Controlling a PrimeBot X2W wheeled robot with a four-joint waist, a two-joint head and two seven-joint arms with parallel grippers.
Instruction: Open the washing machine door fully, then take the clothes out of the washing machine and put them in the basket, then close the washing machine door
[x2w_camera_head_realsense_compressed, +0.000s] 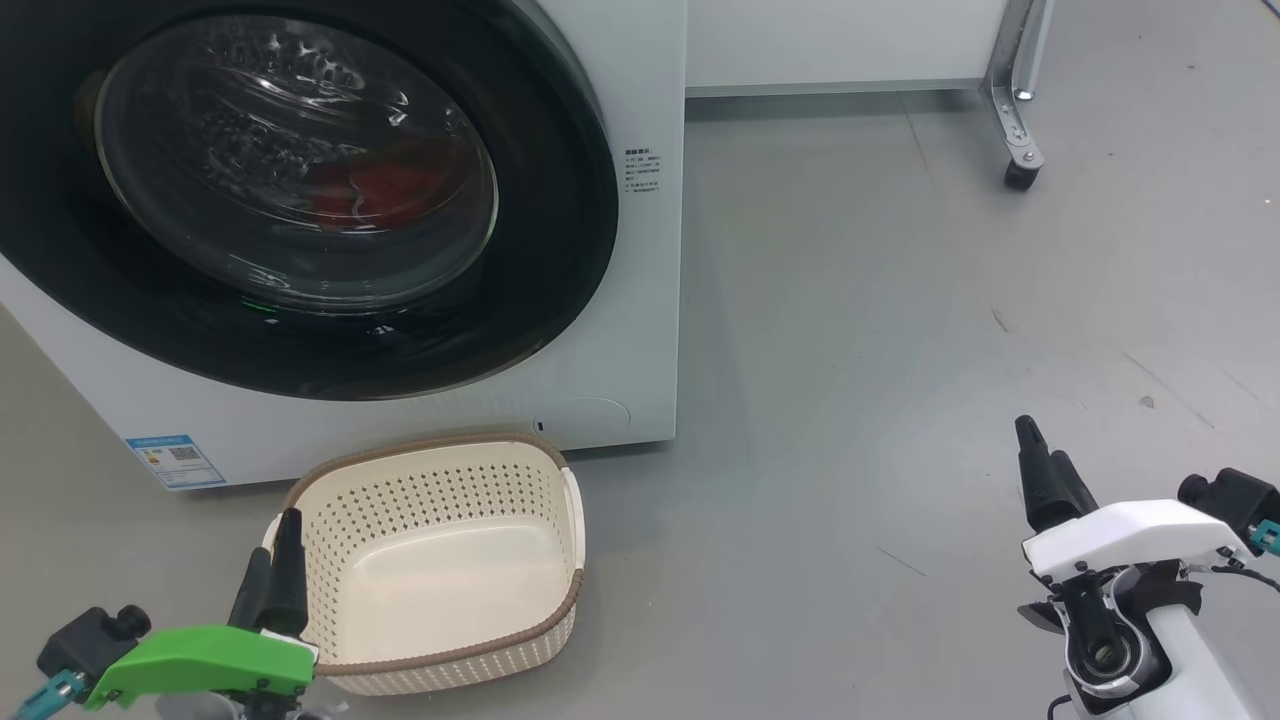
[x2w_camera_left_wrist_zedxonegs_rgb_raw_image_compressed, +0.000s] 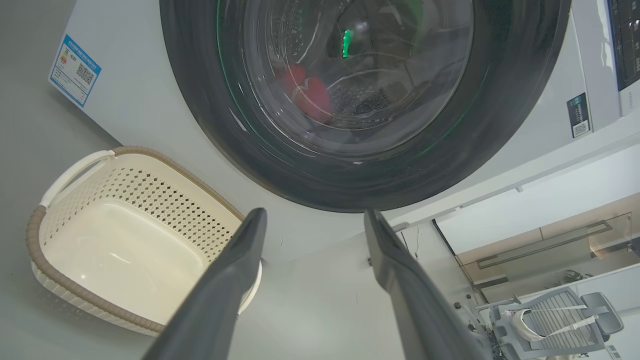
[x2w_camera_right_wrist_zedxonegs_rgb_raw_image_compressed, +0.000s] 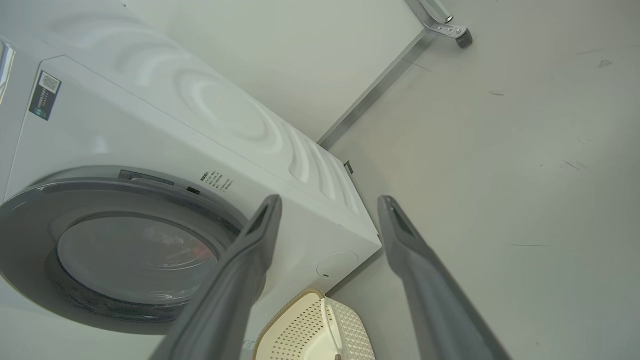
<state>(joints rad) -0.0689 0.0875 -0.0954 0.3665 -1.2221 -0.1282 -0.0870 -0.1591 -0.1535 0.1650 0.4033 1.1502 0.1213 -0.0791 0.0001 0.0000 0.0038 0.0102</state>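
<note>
Sitting shut against the washing machine (x2w_camera_head_realsense_compressed: 645, 300), the washing machine door (x2w_camera_head_realsense_compressed: 560, 200) showed the red clothes (x2w_camera_head_realsense_compressed: 385, 190) through its glass, low in the drum. Below the door the basket (x2w_camera_head_realsense_compressed: 430, 447) stood empty on the floor (x2w_camera_head_realsense_compressed: 850, 350), just in front of the machine's lower edge. My left gripper (x2w_camera_head_realsense_compressed: 272, 535) hung at the basket's near left corner, fingers spread, holding nothing. My right gripper (x2w_camera_head_realsense_compressed: 1040, 442) was well apart over the floor to the right, fingers also spread, nothing held. A wheeled metal leg (x2w_camera_head_realsense_compressed: 1015, 130) stood at the far right.
</note>
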